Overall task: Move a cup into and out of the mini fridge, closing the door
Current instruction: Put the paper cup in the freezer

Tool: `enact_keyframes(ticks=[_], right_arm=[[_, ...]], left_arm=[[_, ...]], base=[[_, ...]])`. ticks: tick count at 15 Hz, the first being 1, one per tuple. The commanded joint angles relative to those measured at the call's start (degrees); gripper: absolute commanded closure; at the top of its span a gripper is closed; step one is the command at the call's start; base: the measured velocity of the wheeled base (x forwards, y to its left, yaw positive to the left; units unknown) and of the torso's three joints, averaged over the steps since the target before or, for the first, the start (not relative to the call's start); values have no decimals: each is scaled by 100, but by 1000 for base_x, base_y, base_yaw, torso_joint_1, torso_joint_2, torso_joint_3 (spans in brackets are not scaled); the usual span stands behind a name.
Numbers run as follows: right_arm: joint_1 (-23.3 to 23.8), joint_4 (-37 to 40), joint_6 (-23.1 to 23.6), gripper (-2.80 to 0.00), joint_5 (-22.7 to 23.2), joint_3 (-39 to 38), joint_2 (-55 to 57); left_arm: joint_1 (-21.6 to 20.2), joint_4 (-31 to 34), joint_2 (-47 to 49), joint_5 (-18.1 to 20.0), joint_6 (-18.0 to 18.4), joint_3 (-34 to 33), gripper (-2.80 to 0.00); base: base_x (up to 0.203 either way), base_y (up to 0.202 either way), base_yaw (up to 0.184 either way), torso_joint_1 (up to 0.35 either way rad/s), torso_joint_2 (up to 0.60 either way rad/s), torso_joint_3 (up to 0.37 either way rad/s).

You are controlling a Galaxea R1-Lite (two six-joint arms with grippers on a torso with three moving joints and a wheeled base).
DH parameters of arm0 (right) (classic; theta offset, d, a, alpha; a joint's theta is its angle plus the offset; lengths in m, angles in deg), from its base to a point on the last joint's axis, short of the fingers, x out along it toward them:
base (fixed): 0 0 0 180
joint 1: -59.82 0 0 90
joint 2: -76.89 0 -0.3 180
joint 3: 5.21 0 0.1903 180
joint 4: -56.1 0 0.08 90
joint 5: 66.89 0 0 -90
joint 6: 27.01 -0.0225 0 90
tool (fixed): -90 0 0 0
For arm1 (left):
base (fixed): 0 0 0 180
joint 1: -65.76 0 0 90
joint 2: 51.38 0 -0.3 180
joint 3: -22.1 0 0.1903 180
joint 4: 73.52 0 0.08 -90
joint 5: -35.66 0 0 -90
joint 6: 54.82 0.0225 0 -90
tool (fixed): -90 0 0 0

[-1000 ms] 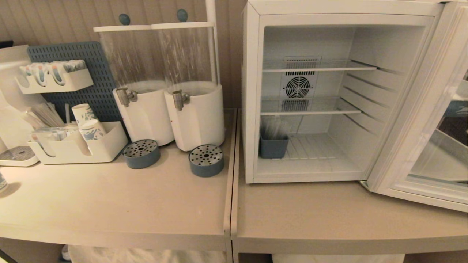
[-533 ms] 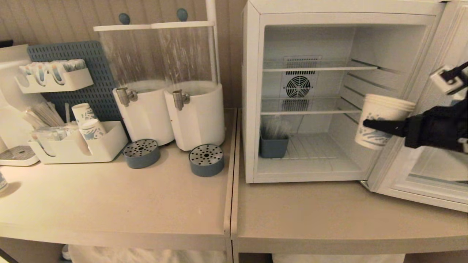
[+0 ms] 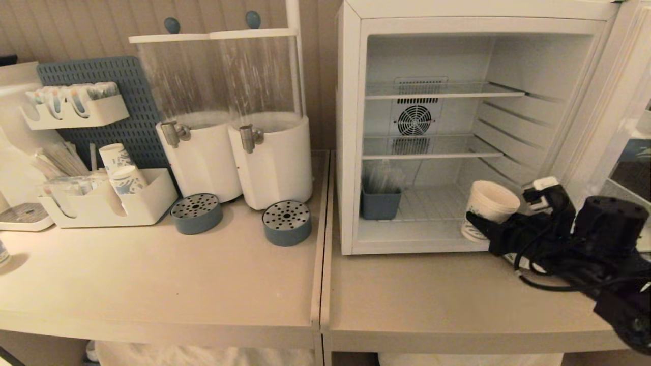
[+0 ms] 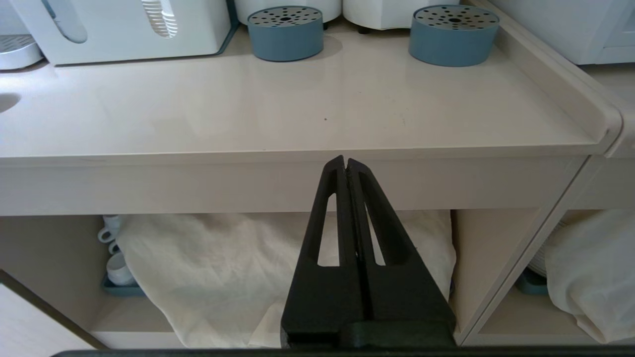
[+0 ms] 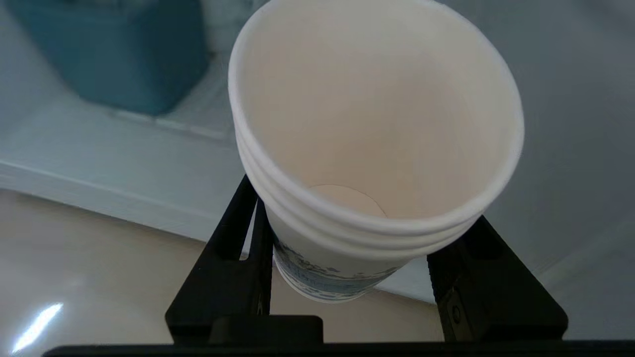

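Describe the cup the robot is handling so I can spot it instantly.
Find the open mini fridge on the right counter. At its lower right front corner, the right gripper clasps the cup between black fingers. It is white with blue print and empty, patterned like the cups in the organiser far left.

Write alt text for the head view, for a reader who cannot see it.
The right gripper holds a white paper cup at the open mini fridge's bottom right front edge, its door swung wide to the right. A blue bin sits inside; two drink dispensers stand on the counter to the left.
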Motion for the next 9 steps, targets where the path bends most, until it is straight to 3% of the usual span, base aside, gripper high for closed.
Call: enact_keyframes(ticks=[1, 3, 9], right_arm=[[-388, -986, 37, 0, -848, -392, 580], [-699, -1026, 63, 0, -1517, -162, 668], [-1060, -1033, 124, 0, -2459, 1055, 1236]], left_arm=[[0, 2, -1, 0, 0, -1, 0], [0, 2, -1, 0, 0, -1, 0], [0, 2, -9, 0, 0, -1, 0]], base=[[0, 0, 0, 0, 0, 0], [0, 0, 0, 0, 0, 0], [0, 0, 0, 0, 0, 0]])
